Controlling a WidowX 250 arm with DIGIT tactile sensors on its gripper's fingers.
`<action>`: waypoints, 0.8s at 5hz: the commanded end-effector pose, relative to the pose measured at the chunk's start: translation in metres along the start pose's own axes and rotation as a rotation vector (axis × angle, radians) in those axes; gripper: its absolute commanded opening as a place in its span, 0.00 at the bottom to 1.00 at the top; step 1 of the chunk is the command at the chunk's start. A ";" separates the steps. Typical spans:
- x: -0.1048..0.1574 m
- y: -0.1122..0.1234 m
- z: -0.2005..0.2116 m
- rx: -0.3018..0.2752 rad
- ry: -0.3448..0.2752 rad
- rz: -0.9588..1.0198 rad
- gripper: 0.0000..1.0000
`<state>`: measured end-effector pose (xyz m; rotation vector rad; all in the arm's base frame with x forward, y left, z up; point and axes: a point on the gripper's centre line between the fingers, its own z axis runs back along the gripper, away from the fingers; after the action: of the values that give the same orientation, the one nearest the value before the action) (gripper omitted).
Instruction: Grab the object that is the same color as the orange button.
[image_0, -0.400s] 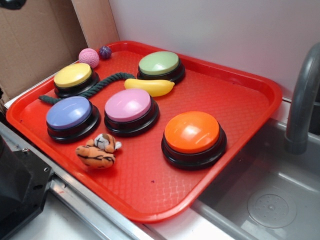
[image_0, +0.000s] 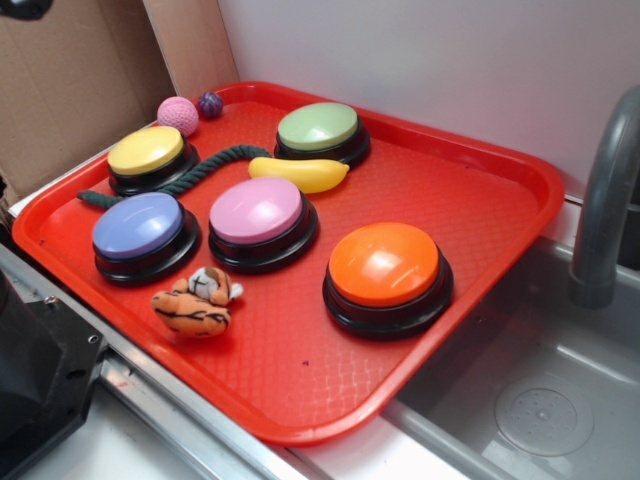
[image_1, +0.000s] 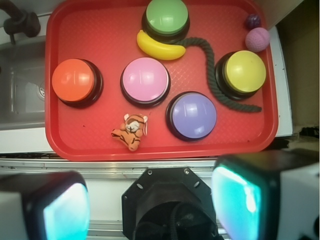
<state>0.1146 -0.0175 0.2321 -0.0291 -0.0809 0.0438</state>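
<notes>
A small orange plush tiger (image_0: 197, 303) (image_1: 131, 131) with black stripes lies near the front edge of the red tray (image_0: 480, 200) (image_1: 90, 147), in front of the pink and purple buttons. The orange button (image_0: 385, 272) (image_1: 75, 81), a big dome on a black base, stands to the tiger's right in the exterior view. In the wrist view my gripper (image_1: 152, 202) hangs high above the robot base, short of the tray, open, with nothing between its teal pads (image_1: 237, 200).
The tray also holds a pink button (image_0: 258, 215), a purple button (image_0: 140, 230), a yellow button (image_0: 148, 155), a green button (image_0: 320, 130), a yellow banana (image_0: 300, 173), a dark rope (image_0: 200, 165) and two small balls (image_0: 178, 115). A sink and faucet (image_0: 600, 200) lie at the right.
</notes>
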 end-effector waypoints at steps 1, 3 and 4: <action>0.001 -0.013 -0.031 0.068 -0.129 -0.043 1.00; 0.008 -0.022 -0.096 0.046 -0.110 -0.011 1.00; 0.007 -0.023 -0.124 0.007 -0.088 0.022 1.00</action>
<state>0.1277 -0.0428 0.1048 -0.0169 -0.1452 0.0714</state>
